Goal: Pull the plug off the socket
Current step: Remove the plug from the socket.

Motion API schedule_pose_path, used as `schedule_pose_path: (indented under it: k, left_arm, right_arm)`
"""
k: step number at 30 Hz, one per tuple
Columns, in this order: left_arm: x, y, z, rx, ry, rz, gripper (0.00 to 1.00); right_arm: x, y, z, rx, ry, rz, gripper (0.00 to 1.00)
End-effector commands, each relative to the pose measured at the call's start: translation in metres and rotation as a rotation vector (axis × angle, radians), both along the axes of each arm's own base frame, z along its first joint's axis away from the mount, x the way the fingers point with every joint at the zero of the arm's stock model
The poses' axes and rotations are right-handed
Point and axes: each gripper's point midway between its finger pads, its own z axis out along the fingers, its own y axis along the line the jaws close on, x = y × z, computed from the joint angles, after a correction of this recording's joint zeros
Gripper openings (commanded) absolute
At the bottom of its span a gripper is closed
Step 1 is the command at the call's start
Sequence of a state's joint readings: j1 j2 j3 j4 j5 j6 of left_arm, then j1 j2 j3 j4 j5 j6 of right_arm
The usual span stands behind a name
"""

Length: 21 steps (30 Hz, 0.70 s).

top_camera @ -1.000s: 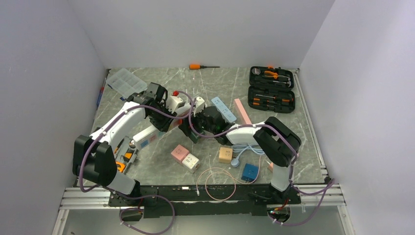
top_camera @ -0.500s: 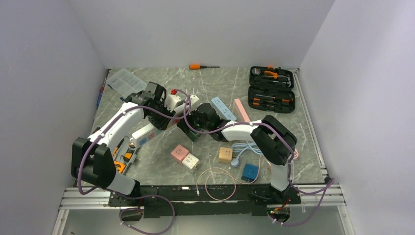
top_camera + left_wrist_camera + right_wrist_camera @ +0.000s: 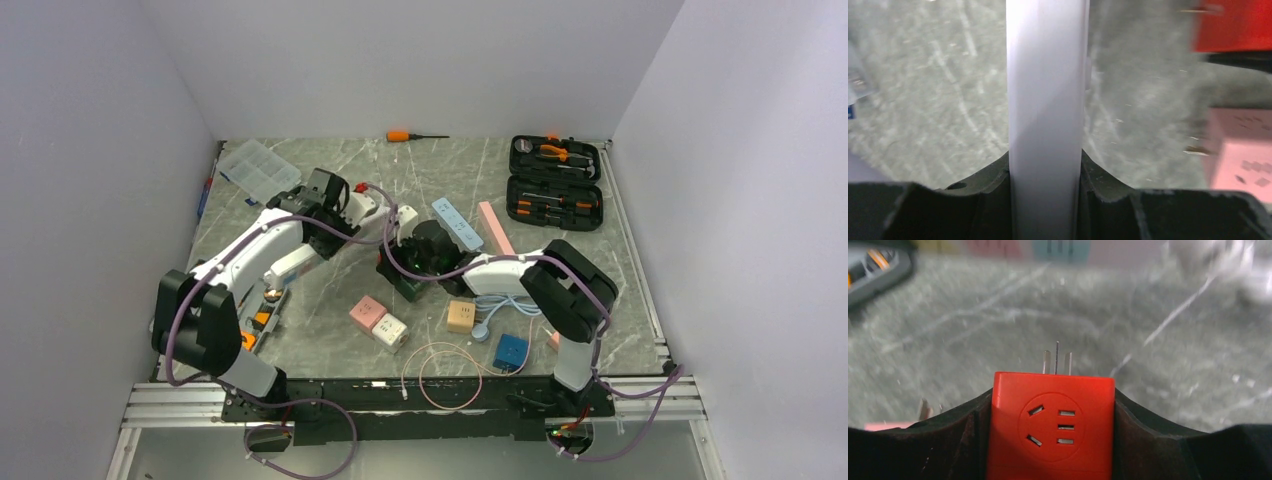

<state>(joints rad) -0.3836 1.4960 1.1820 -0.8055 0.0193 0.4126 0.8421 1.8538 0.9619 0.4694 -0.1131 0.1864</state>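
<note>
- The right gripper (image 3: 1053,407) is clamped on the red plug (image 3: 1053,435), one finger on each side of the cube. The cube's socket face is turned toward the wrist camera.
- The plug's three metal prongs (image 3: 1056,356) poke out the far side with nothing on them, just the grey marble table (image 3: 1158,390) behind. So the plug is out of the white power strip (image 3: 1045,90) and not touching it.
- The left gripper (image 3: 1045,162) is squeezed onto the strip. The strip runs straight up the middle of that wrist view, with the black fingers (image 3: 988,200) tight against both long sides.
- From the top camera, the right gripper sits just to the right of the strip, on the side nearer the arm bases. The plug is buried under the gripper there, so I can't make it out in that view.
- A pink cube (image 3: 1243,150) lies on the table to the right of the strip in the left wrist view, apart from it.
- The black tool case (image 3: 555,180) lies open well to the right of the strip, by the back edge.
- The orange screwdriver (image 3: 400,135) is beyond the strip, near the back wall.
- The clear organiser box (image 3: 258,165) is off to the strip's far left.
</note>
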Motion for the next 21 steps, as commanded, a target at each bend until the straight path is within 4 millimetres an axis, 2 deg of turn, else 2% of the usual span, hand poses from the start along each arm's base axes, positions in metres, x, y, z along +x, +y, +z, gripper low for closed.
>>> schedule_pose_path:
  k: [1, 9, 15, 21]
  left_arm:
    - [0.057, 0.025, 0.024, 0.124, -0.210, 0.099, 0.00]
    - [0.074, 0.020, 0.013, 0.172, -0.205, 0.070, 0.00]
    - [0.084, -0.003, 0.003, 0.104, -0.147, 0.019, 0.00]
    - [0.097, -0.028, -0.012, 0.066, -0.091, -0.050, 0.00]
  right_arm:
    - [-0.015, -0.014, 0.008, -0.009, 0.010, 0.002, 0.11]
    - [-0.028, -0.037, 0.001, -0.042, 0.039, -0.037, 0.10]
    - [-0.032, -0.062, -0.014, -0.100, 0.045, -0.105, 0.12]
    - [-0.029, -0.075, -0.020, -0.107, 0.057, -0.176, 0.15]
